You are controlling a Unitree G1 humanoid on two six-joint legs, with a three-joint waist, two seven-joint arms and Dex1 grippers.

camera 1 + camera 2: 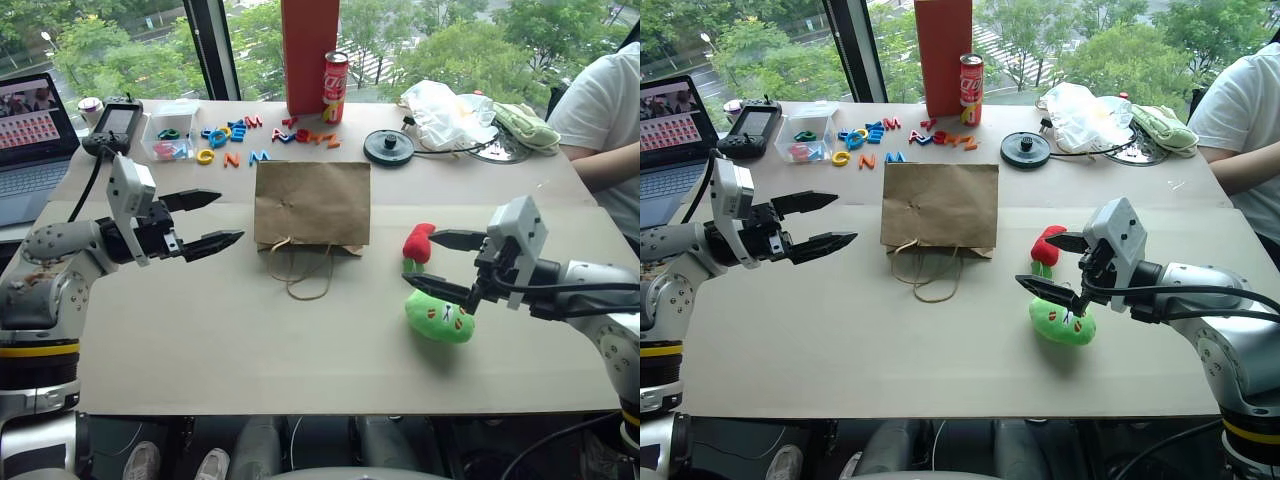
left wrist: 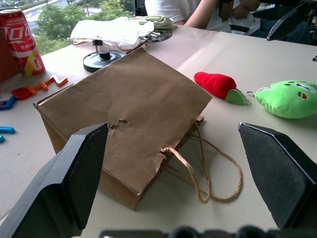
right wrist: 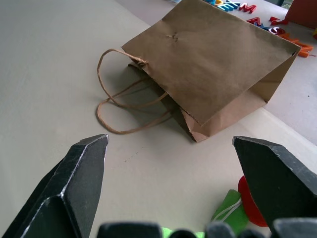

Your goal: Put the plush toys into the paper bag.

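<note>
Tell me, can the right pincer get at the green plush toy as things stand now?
Probably yes. The right pincer is open and hangs just above the green plush toy, with nothing between them. The red chili plush lies close beside it and might be nudged.

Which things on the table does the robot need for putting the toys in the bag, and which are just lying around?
For the job:
- green plush toy
- red chili plush toy
- paper bag, lying flat
- left gripper and right gripper, both open and holding nothing

Just lying around:
- soda can
- plastic letters
- white plastic bag
- laptop
- black disc
</note>
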